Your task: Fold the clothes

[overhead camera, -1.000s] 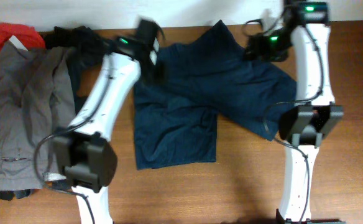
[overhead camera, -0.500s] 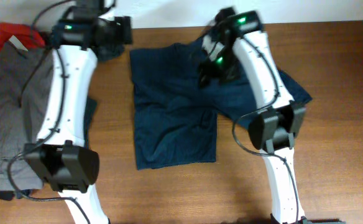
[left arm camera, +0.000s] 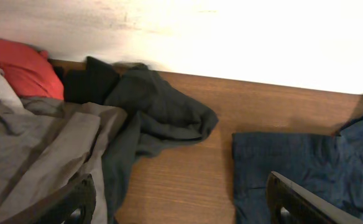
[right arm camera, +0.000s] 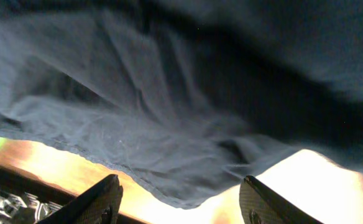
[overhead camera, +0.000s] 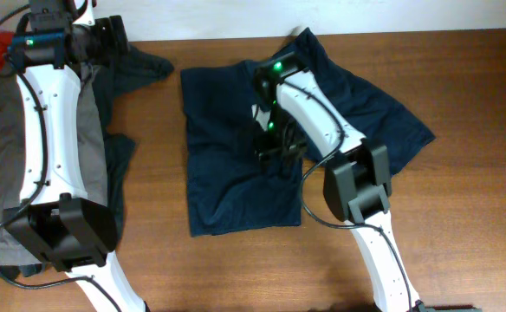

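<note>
The navy-blue shorts (overhead camera: 227,165) lie spread on the table's middle, one leg reaching right (overhead camera: 383,113). My right gripper (overhead camera: 275,149) hovers low over their crotch; in the right wrist view (right arm camera: 184,202) its jaws stand apart with a hem of the shorts (right arm camera: 181,180) between them, not pinched. My left gripper (overhead camera: 119,42) is at the back left, open over the black garment. Beside it lie the grey trousers (left arm camera: 32,149) and the red piece (left arm camera: 17,65).
The grey trousers (overhead camera: 10,156) run down the table's left side under my left arm. A pale wall (left arm camera: 231,31) closes the back edge. Bare wood (overhead camera: 470,199) shows to the right of and in front of the shorts.
My left arm swung from the shorts' top edge to the back left corner. My right arm came from the back right to the middle of the shorts, jaws narrowing somewhat.
</note>
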`<act>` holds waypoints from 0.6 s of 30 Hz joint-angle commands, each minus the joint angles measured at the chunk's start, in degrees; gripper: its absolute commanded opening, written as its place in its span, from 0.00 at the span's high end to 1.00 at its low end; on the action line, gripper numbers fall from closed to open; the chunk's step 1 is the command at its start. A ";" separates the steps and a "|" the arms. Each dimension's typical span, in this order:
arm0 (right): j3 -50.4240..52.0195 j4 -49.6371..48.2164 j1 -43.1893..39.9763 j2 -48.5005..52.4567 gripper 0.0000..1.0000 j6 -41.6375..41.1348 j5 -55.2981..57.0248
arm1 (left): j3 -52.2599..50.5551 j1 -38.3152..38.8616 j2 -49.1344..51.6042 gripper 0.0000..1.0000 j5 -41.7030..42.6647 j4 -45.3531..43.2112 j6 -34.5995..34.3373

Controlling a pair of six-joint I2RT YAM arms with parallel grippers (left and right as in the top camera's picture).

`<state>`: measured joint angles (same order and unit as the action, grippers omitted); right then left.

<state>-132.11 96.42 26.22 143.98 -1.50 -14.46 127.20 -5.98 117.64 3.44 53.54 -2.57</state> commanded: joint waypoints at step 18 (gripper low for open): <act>24.61 -20.65 -1.86 -0.22 0.36 -18.60 11.32 | 0.24 0.31 0.44 0.13 1.33 3.04 1.14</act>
<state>-112.92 79.05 27.35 139.13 -18.41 -8.60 127.20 -5.74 117.64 4.12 56.27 -2.55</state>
